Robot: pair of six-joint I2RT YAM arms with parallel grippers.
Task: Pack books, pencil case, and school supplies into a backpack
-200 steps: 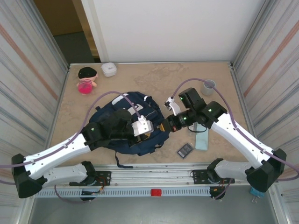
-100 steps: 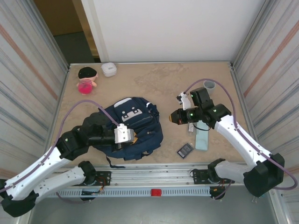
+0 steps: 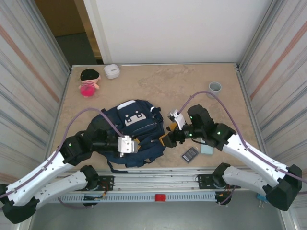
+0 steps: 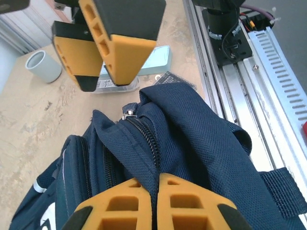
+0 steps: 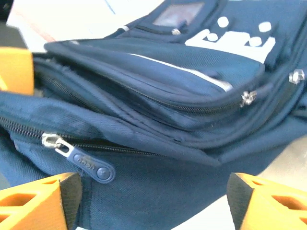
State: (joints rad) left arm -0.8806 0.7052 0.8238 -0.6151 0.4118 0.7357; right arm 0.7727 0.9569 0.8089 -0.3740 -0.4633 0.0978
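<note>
The navy backpack (image 3: 139,125) lies in front of the arms with its white-patched front pocket up. My left gripper (image 3: 136,142) is shut on a fold of backpack (image 4: 201,143) fabric beside the main zipper, and the left gripper (image 4: 158,181) pinches it between both pads. My right gripper (image 3: 166,134) stands open at the bag's right edge. In its own view the right gripper (image 5: 151,203) straddles the backpack (image 5: 158,124) side near a zipper pull (image 5: 79,160). The teal pencil case (image 3: 207,149), the gridded dark rectangle (image 3: 190,154) and a silvery bar (image 4: 106,86) lie on the table. The books are out of view.
A grey cup (image 3: 215,86) stands at the back right. A white rounded box (image 3: 112,71) and a small doll (image 3: 88,81) sit at the back left. Metal walls close both sides, and a rail (image 3: 158,184) runs along the near edge.
My right gripper is back at the backpack's right edge and has opened. The left gripper keeps its pinch on the bag and has moved left.
</note>
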